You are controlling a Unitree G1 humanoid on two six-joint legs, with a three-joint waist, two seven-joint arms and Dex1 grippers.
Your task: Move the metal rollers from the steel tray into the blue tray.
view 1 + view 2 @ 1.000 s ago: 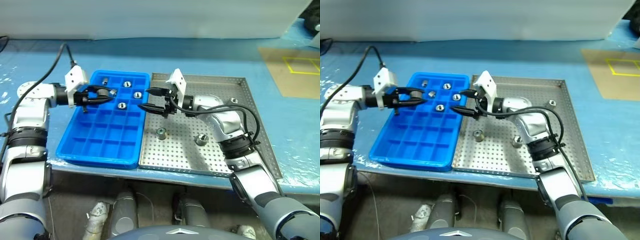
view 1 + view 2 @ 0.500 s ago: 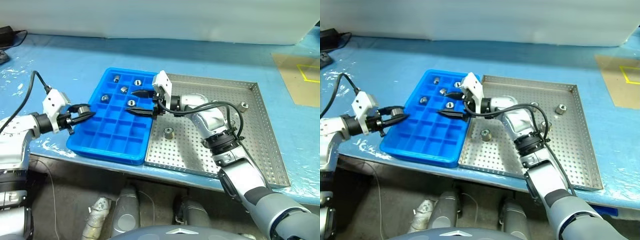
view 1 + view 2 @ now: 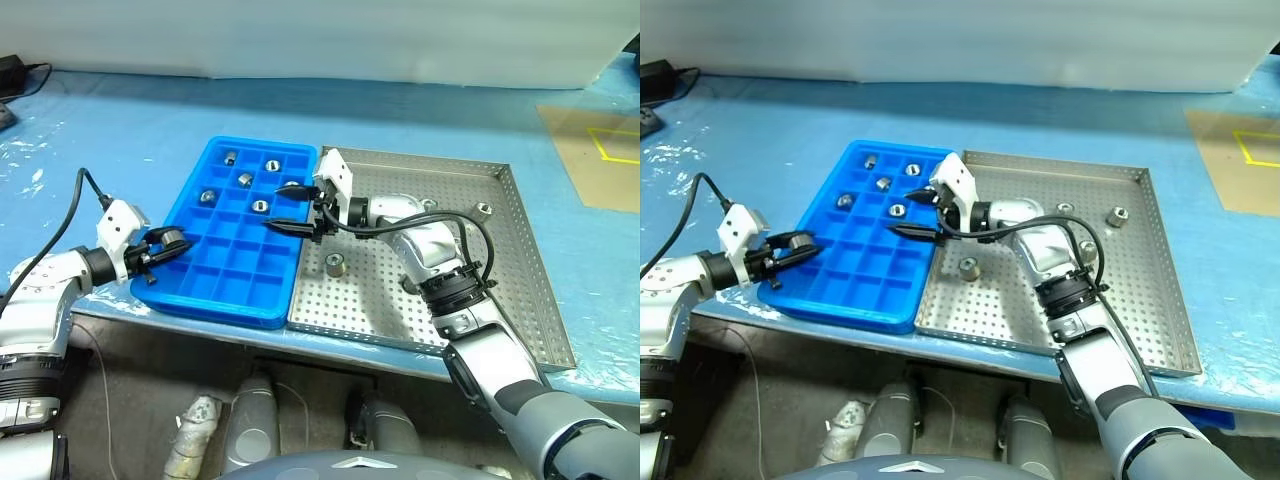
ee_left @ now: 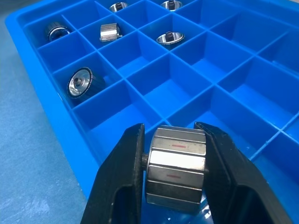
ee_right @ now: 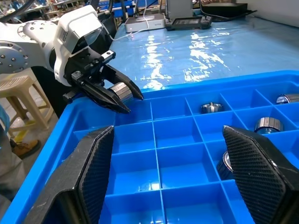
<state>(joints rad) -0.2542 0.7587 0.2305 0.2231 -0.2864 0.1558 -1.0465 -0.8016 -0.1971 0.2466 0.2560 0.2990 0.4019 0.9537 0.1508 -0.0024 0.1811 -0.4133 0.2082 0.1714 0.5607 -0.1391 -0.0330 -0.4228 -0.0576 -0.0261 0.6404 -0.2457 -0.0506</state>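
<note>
the left gripper [image 4: 174, 179] is clamped on one metal roller [image 4: 175, 168], its flat ends against the two fingers, so its long axis runs across from finger to finger. it hangs over the blue tray [image 3: 222, 290] at that tray's near-left edge. the right gripper [image 3: 290, 207] stands spread wide and empty above the same tray's right side. no writing is readable.

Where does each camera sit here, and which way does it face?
Head views: look forward and down on the blue tray and steel tray, both arms showing.
Left wrist view: looks along the left gripper, shut on a metal roller, over the blue tray's compartments.
Right wrist view: looks between the open right gripper fingers, across the blue tray.
Shared: the right wrist view also shows the left gripper and its roller.
</note>
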